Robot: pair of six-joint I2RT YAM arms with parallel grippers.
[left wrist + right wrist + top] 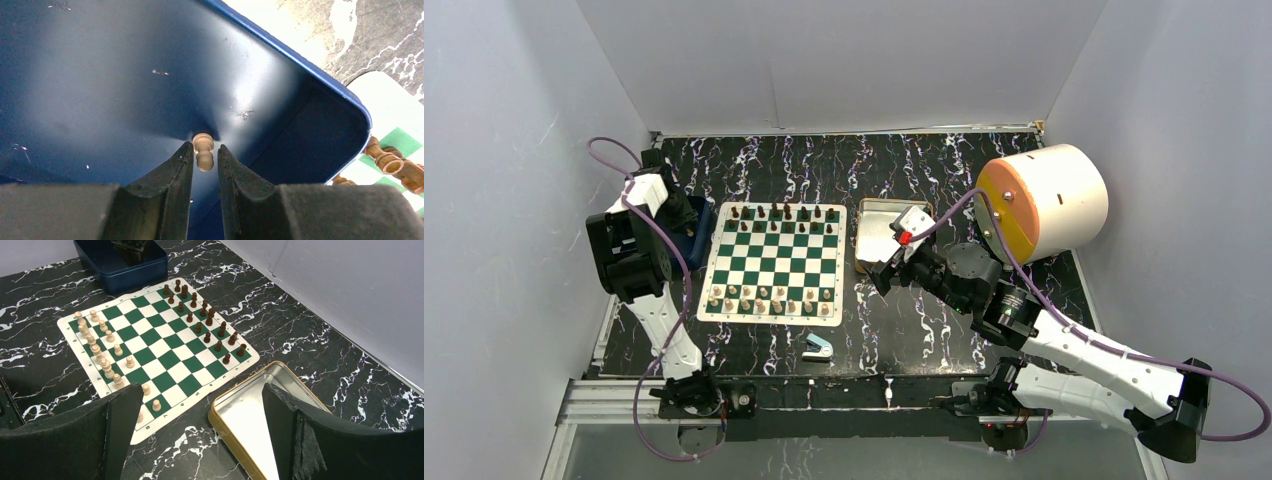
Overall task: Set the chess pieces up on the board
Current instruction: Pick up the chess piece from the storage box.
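A pale pawn [204, 159] stands on the floor of the dark blue tray [325, 75], with its head toward the camera. My left gripper [205, 145] reaches down into that tray [694, 243], its jaws close on either side of the pawn. A thin gap shows at the right finger, so contact is unclear. The board [774, 262] carries pale pieces [769, 300] along its near rows and dark pieces [779, 213] along its far rows. My right gripper [200, 390] hangs wide open and empty high over the silver tin [250, 410].
The silver tin [879, 228] lies right of the board, bare inside. A small blue-and-white stapler-like object [818, 348] sits on the marble table in front of the board. A large white cylinder [1044, 205] with an orange face lies at the right rear. Grey walls close in on three sides.
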